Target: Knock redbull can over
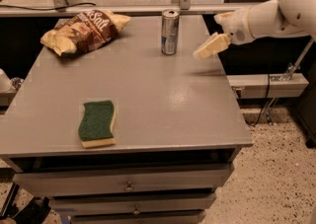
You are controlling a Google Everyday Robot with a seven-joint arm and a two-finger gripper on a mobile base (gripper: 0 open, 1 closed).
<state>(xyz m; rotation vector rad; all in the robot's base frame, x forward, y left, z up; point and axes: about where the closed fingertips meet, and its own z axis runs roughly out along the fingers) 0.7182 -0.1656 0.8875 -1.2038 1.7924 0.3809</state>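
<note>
The redbull can (170,32) stands upright near the far edge of the grey table (148,94), a slim silver can with blue panels and a shiny top. My gripper (205,49) comes in from the right on a white arm. It hovers over the table's right side, a short way right of the can and apart from it. Its cream fingers (211,46) point down and left toward the can.
A brown chip bag (85,30) lies at the far left of the table. A green and yellow sponge (97,123) lies near the front left. Drawers are under the table's front edge. A rail and a glass partition run behind the table.
</note>
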